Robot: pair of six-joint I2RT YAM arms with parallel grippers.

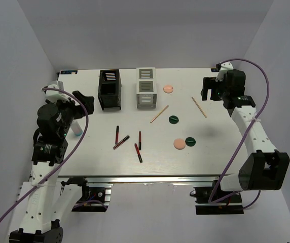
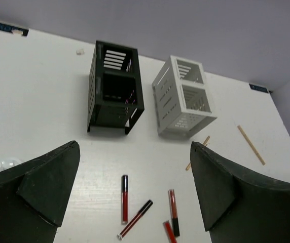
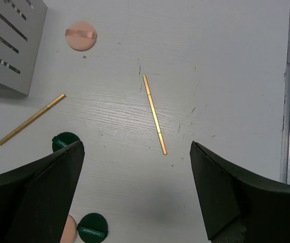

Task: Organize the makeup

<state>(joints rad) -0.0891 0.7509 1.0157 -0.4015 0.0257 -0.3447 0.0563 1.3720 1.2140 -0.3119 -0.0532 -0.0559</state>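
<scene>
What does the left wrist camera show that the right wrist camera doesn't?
Only the left wrist view shows the black slatted box and four red-and-black tubes. Only the right wrist view shows a peach puff and two dark-green discs. Both show the white slatted box and the two wooden sticks.

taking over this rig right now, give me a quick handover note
Left gripper and right gripper: open, holding nothing.
Loose on the table: four tubes front centre, two wooden sticks, peach discs and green discs to the right, small white bottle at the left edge.
Done: nothing shows in the black box or white box.
Left: all of it.
</scene>
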